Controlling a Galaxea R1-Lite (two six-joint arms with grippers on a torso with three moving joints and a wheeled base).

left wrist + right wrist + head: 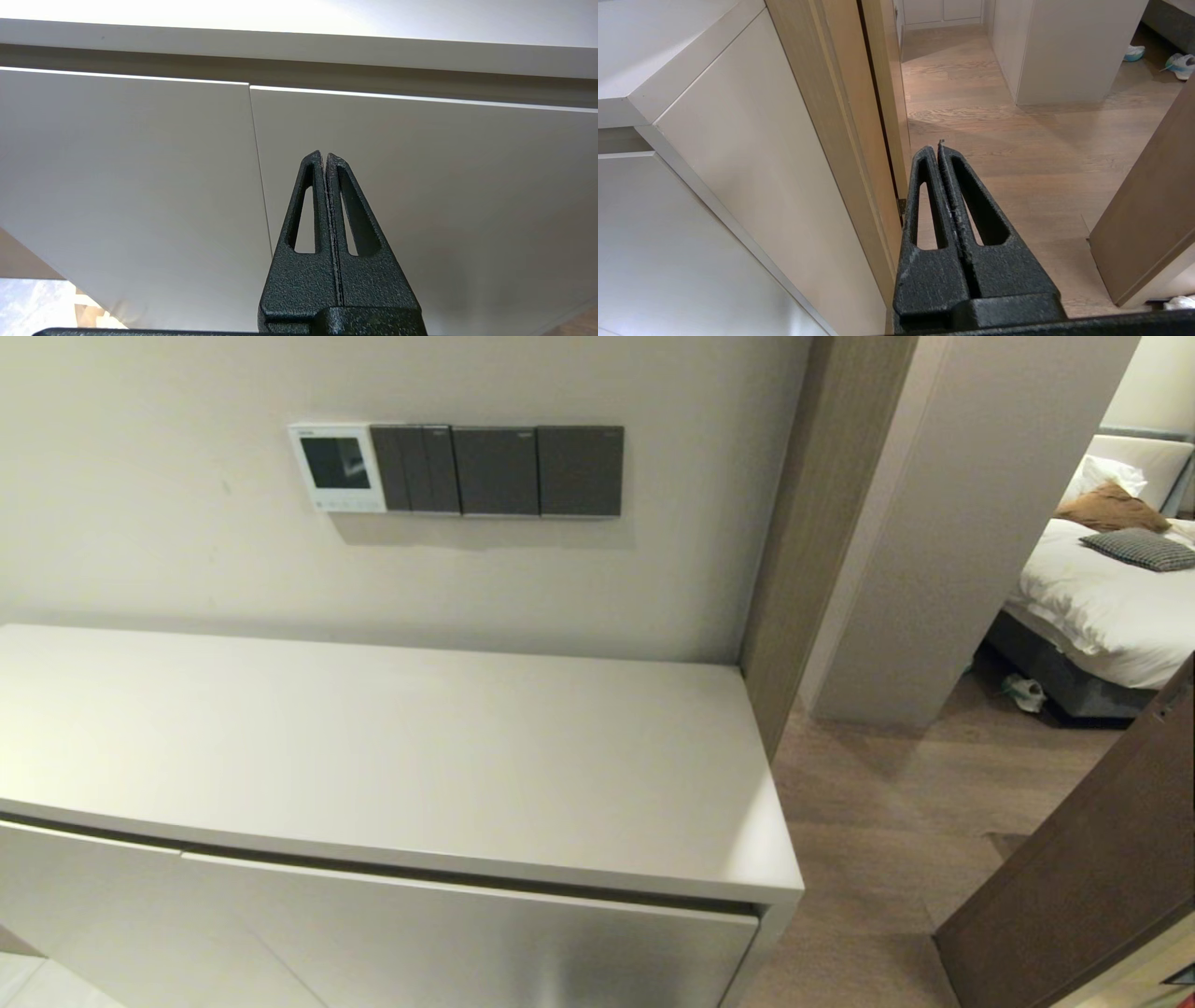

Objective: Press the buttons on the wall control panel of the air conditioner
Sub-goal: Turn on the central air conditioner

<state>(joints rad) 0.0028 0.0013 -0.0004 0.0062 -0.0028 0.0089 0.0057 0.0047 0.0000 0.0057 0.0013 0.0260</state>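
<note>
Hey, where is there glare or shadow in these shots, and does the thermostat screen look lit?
Head view: the small white wall control panel has a dark screen with a faint reflection; the dark grey switch plates cast a soft shadow below. Left wrist view: the pale cabinet top is washed out above the shut left gripper. Right wrist view: even light.

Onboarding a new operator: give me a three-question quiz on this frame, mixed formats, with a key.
1. True or false: the air conditioner's wall control panel sits at the left end of the row of dark switch plates.
2. Multiple choice: the panel's screen is A) dark B) glowing blue.
3. Fill in: the left gripper and right gripper are both ____.

Key: 1 true; 2 A; 3 shut.
</note>
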